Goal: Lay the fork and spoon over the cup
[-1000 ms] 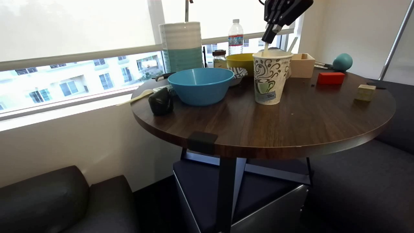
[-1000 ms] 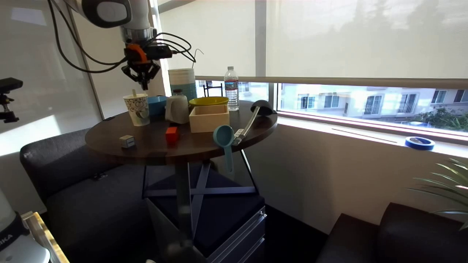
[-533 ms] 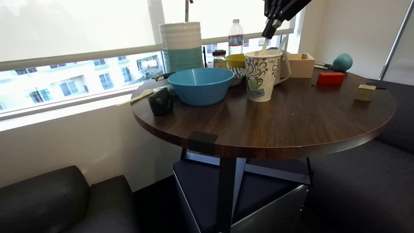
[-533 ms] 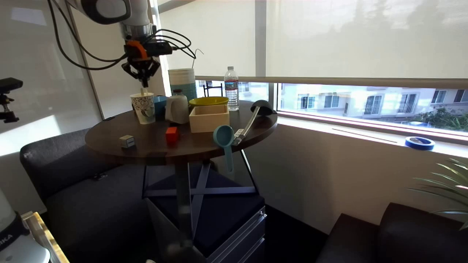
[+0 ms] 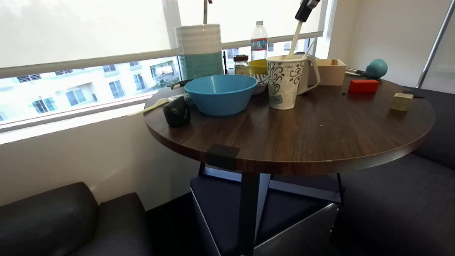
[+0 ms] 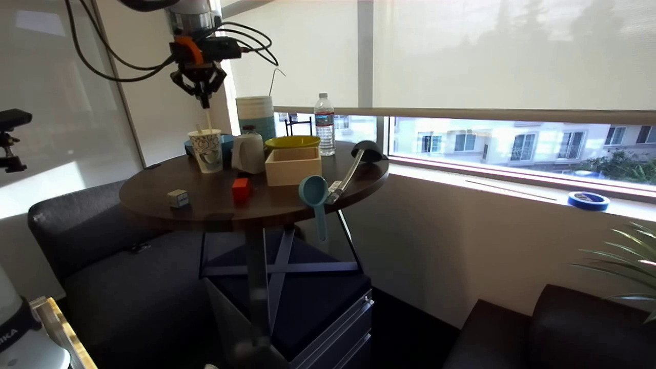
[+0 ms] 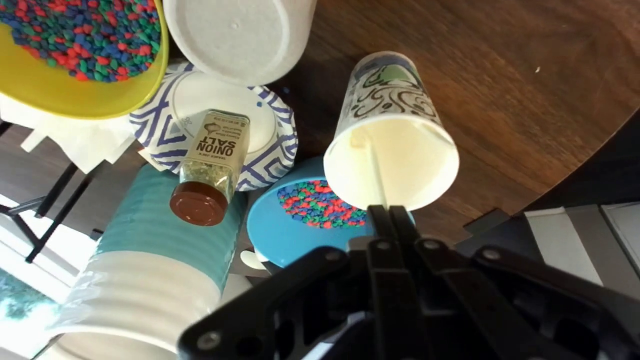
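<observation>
Under my gripper point(image 7: 388, 210) I see the patterned paper cup. In the wrist view a blue bowl point(image 7: 287, 240) with coloured pellets point(image 7: 320, 205) lies mostly left of my gripper; farther left are a jar of onion salt point(image 7: 215, 150), a patterned paper dish point(image 7: 282, 132), a yellow bowl point(image 7: 60, 97) with more pellets and a tall teal-and-cream vessel point(image 7: 155, 230). In an exterior view I have a pale jug point(image 6: 248, 156), red block point(image 6: 241, 190), wooden box point(image 6: 289, 175) and teal scoop point(image 6: 313, 190) lower than my gripper, to its right; a clear bottle point(image 6: 324, 121) stands well apart on that same side.
</observation>
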`<action>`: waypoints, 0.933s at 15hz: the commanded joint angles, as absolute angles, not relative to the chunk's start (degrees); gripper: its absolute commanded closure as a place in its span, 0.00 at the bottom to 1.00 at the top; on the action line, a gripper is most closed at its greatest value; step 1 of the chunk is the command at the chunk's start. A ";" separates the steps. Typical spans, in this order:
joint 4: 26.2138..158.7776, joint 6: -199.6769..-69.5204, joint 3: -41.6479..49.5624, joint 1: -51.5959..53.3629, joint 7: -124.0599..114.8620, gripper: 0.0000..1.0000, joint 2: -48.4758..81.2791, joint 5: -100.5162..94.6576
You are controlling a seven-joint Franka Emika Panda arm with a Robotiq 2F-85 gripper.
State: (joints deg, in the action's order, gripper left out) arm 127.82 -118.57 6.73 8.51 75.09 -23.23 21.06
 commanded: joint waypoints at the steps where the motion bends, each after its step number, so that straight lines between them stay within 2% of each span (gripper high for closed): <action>1: 125.63 -115.80 6.46 6.89 70.26 0.99 -24.37 20.82; 14: 122.76 -112.82 10.18 5.75 55.72 0.99 -24.98 30.27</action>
State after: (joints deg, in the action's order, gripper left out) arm 123.59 -113.39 10.19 6.19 59.13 -24.73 26.95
